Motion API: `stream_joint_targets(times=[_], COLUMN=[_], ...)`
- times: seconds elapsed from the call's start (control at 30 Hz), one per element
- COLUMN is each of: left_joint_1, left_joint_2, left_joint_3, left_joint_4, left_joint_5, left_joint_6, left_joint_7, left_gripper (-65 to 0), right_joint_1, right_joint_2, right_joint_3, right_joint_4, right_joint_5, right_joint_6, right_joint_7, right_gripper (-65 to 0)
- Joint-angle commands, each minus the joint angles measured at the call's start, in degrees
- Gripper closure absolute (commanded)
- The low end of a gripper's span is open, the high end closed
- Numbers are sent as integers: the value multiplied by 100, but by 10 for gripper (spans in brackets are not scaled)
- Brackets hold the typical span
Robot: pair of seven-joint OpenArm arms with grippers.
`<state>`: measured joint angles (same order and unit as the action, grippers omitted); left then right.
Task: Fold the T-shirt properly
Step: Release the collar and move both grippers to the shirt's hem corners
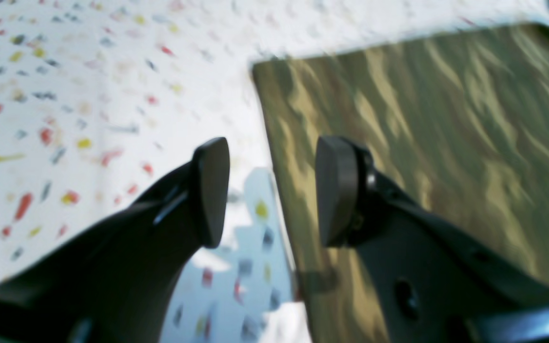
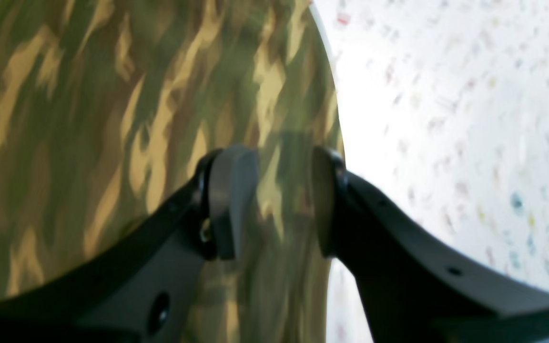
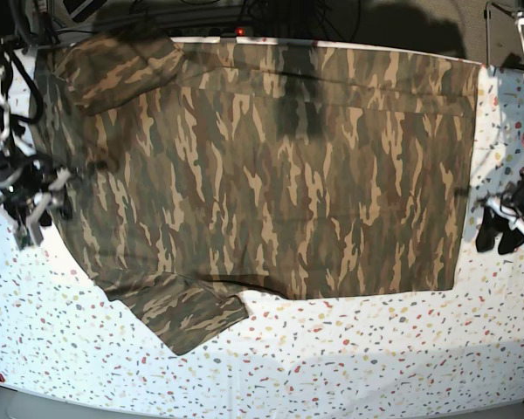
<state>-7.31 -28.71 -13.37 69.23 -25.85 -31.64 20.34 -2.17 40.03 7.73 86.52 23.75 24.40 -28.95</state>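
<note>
T-shirt (image 3: 271, 166) is lying spread flat on the speckled table (image 3: 332, 358) (camouflage print, sleeves out). I am watching my left pincer (image 1: 272, 190) hanging wide open over its edge, holding nothing. My right pincer (image 2: 284, 202) is sitting half open above the cloth, gripping nothing.

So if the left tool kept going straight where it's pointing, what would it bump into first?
Probably the edge of the T-shirt: the open left tool points right along it, half over the speckled table. Depth is hard to judge.
</note>
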Motion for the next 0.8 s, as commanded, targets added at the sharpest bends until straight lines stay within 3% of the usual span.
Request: stream_joint_targets(times=[0.0,0.17,0.3,0.6,0.77], left_joint_1=[-306,-1421,-2214,-3600,-3775], left_joint_2=[-59,205,304,452,546], left_joint_3=[-39,-39,-39,-39,-39], left_joint_4=[-138,-1475,-2658,-5591,-6100], left_joint_5=[44,717,1283,2710,2951], left_joint_6=[4,-15,-144,-142,-142], left_joint_7=[-160,-225,-588,-1945,-2387], left_gripper=[-285,-285,-285,-283,-283], right_joint_1=[328,1600,2350,3018,3099], right_joint_2=[140,136,11,-195,-197], right_joint_3=[-94,-975,-1394,-1416,-1412], right_joint_4=[-146,-1539,-2319,-2465,-2465], right_joint_5=[122,376,374,374,374], right_joint_6=[-20,28,74,282,284], right_joint_7=[59,15,-107,-695,-713], right_gripper=[-240,-240,-240,-240,-240])
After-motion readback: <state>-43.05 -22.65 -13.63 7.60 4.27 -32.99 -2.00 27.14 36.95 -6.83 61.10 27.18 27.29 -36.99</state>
